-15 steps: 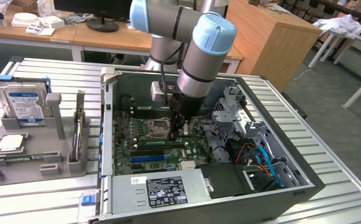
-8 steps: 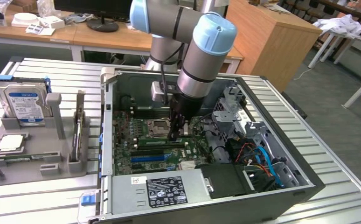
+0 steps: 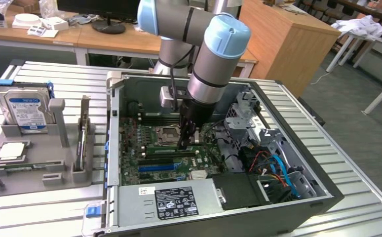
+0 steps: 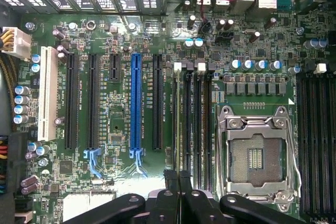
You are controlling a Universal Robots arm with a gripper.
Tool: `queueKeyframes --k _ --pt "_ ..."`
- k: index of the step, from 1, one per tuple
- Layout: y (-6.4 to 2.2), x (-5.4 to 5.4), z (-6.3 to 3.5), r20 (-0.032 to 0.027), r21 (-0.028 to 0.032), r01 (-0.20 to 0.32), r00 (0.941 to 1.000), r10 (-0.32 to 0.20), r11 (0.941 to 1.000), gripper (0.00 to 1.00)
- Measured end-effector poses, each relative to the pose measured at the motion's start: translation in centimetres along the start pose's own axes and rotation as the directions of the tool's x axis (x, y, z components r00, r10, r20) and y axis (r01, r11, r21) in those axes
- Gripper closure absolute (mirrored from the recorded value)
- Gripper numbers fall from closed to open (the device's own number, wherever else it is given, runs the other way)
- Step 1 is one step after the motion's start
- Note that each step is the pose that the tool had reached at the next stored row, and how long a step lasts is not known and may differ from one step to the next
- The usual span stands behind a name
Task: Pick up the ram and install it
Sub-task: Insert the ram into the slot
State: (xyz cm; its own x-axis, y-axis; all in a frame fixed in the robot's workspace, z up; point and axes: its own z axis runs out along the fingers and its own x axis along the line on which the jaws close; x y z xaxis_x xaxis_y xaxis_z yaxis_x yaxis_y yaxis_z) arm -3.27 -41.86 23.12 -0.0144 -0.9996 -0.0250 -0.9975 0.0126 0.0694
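Observation:
My gripper (image 3: 189,144) reaches down into the open computer case (image 3: 309,163), its tips low over the long black memory slots (image 3: 168,152) beside the CPU socket (image 3: 168,133). In the wrist view the gripper (image 4: 178,178) is shut, its black fingers (image 4: 170,182) nearly together at the end of the memory slots (image 4: 198,129). The near end of a thin green ram stick, standing in a memory slot, is between the fingers. The CPU socket (image 4: 255,156) is open and bare. A ram (image 3: 82,143), a thin greenish stick, stands on edge in the grey holder (image 3: 39,158) at the exterior view's left, apart from the gripper.
The grey holder also carries a silver hard drive (image 3: 27,109) with a blue-white label and a small square chip (image 3: 10,150). Inside the case lie the power supply (image 3: 174,200), blue and orange cables (image 3: 277,170) and a drive cage (image 3: 247,116). Expansion slots (image 4: 136,100) run beside the memory slots.

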Motion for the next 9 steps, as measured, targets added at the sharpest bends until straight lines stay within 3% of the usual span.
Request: queueKeyframes --k 9 --pt "-0.01 0.00 0.17 0.0001 0.0001 0.000 1.0000 0.000 1.0000 0.88"
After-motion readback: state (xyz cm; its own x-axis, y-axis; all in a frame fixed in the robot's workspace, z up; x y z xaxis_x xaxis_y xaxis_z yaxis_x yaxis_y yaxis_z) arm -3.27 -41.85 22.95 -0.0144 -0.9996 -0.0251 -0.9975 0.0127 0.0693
